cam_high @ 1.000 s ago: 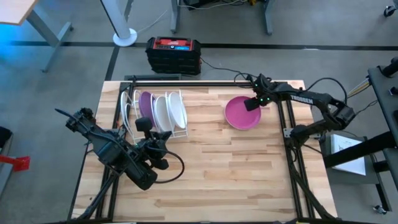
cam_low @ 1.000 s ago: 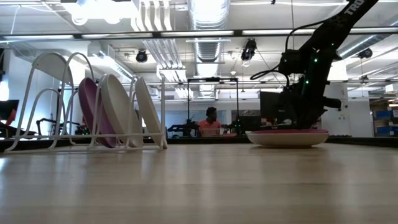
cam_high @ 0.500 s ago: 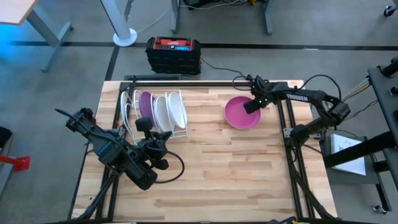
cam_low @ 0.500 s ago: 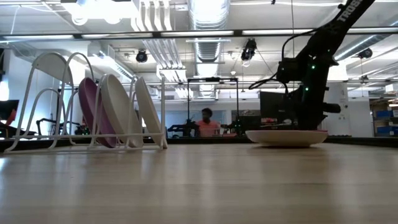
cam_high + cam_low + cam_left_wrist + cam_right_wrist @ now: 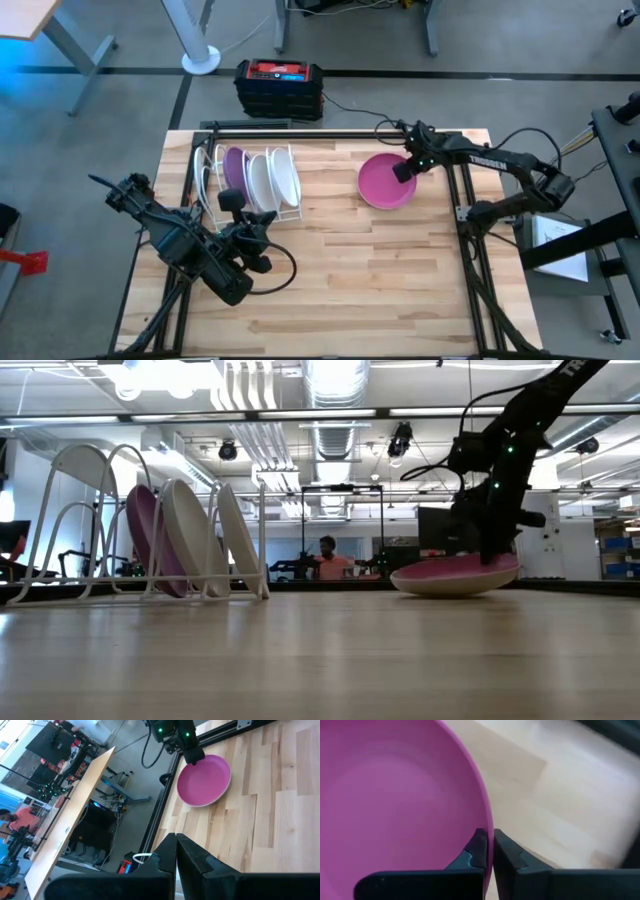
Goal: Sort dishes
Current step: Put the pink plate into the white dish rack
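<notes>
Right pincer (image 5: 404,170) clamped on magenta plate (image 5: 385,183) rim, one edge tilted up; smooth, rigid, likely slippery and breakable.

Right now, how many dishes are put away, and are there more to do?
Three dishes stand in the rack: a purple plate and two white plates. In hand: the right gripper pinches the rim of the pink plate, tipping one edge off the table. That plate is not yet racked. The left gripper waits by the rack.
</notes>
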`<state>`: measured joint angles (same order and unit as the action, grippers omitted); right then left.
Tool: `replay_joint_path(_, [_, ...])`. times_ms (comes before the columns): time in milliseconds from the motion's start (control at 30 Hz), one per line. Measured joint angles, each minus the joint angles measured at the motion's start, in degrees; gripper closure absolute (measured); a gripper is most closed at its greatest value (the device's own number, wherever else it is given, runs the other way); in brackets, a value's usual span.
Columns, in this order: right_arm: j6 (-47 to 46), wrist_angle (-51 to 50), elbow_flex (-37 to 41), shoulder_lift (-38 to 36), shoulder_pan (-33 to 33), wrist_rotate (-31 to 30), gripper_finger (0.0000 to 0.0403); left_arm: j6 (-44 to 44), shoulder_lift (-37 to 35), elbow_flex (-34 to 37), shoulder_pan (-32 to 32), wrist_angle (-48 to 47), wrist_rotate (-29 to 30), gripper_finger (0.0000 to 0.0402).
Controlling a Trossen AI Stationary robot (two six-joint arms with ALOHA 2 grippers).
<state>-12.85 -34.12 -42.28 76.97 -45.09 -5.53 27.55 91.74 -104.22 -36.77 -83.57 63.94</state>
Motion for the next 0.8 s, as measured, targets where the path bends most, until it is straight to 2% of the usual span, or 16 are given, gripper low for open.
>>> replay_joint_path(200, [-0.6, -2.0, 0.0, -3.5, 1.5, -3.1, 0.0402, 0.0, 0.0, 0.0, 0.0, 0.0, 0.0, 0.0401])
replay_joint_path(367, [-1.4, -4.5, 0.0, -5.5, 2.0, 7.3, 0.0402, 0.0, 0.0, 0.0, 0.0, 0.3, 0.0, 0.0401])
replay_joint_path(433, [-2.5, -5.4, 0.0, -6.1, 2.8, 4.4, 0.0403, 0.0, 0.0, 0.0, 0.0, 0.5, 0.0, 0.0401])
replay_joint_path(500, [-4.1, -7.5, 0.0, -6.6, 3.8, -4.1, 0.0403, 0.0, 0.0, 0.0, 0.0, 0.5, 0.0, 0.0401])
replay_joint_path(533, [-4.7, -7.9, 0.0, -6.8, 4.1, -5.2, 0.0403, 0.0, 0.0, 0.0, 0.0, 0.5, 0.0, 0.0401])
replay_joint_path(633, [-3.3, -7.6, 0.0, -7.2, 4.6, -1.0, 0.0403, 0.0, 0.0, 0.0, 0.0, 0.5, 0.0, 0.0401])
replay_joint_path(800, [-3.3, -7.2, -0.3, -8.8, 5.1, -1.2, 0.0403, 0.0, 0.0, 0.0, 0.0, 0.6, 0.0, 0.0401])
